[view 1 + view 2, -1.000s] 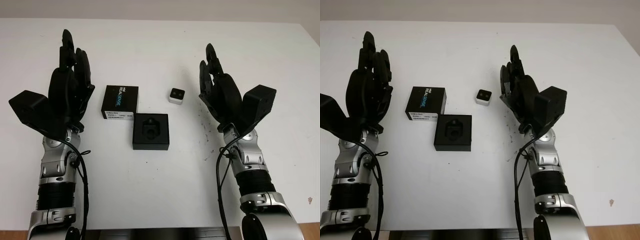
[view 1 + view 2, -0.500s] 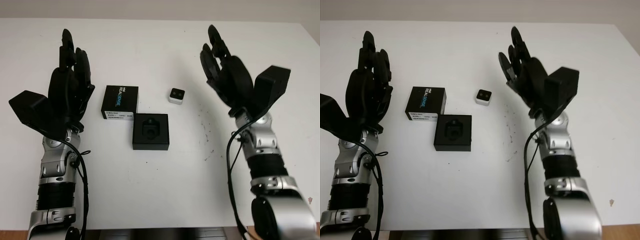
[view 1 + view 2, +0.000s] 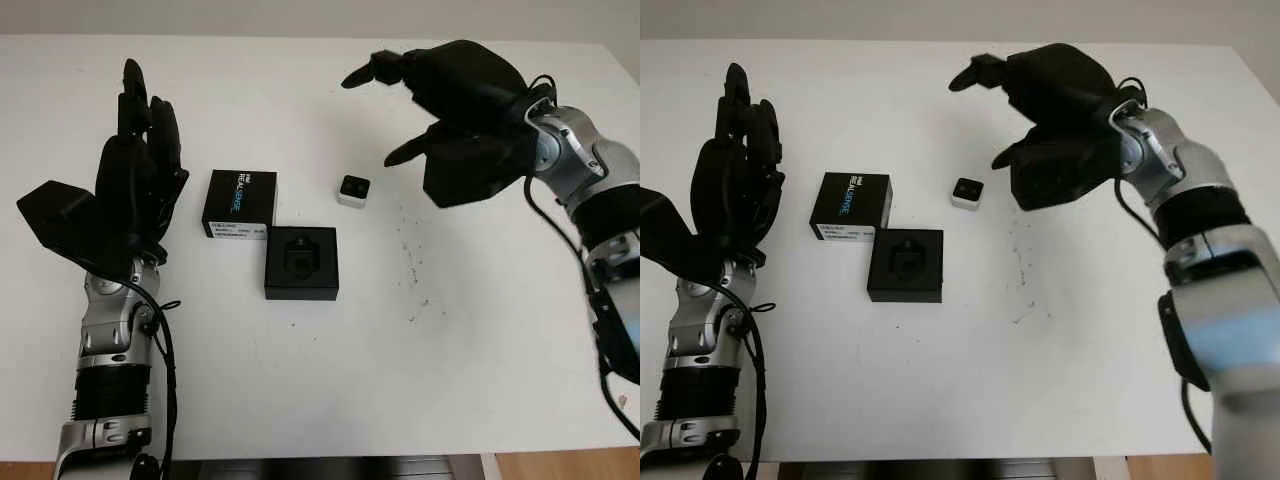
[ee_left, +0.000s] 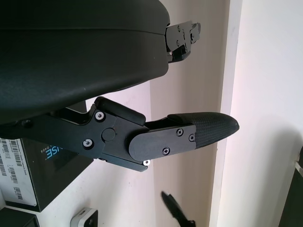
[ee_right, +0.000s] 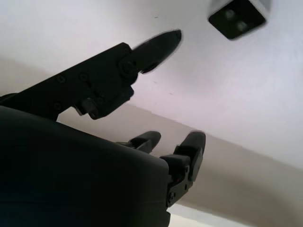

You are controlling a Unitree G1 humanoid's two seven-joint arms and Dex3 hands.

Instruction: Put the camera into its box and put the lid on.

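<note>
I've got the right hand (image 3: 440, 100) up over the far side of the white table (image 3: 300, 380), palm turned down, holding nothing, fingers uncurled w/ the thumb reaching out from the others. It hangs above and just to the right of the small silver-and-black cube camera (image 3: 353, 190), not touching it. I judge this is the pre-grasp pose: fingers out so they can come down around the cam from both sides.

Cam sits on the table by itself, lens face up, near the open black box base w/ its moulded foam insert (image 3: 301, 263) but apart from it. The insert's recess faces up and has nothing in it, so the cam isn't packed yet.

The black printed box lid (image 3: 240, 203) lies flat just left of the base and behind it, corner close to the base; can't tell if they touch. Lid goes on last, so it's parked out of the way.

Left hand (image 3: 135, 190) is open, upright at the left of the table beside the lid, idle.

Next needs a careful descent: cam is small, easy to knock aside.
</note>
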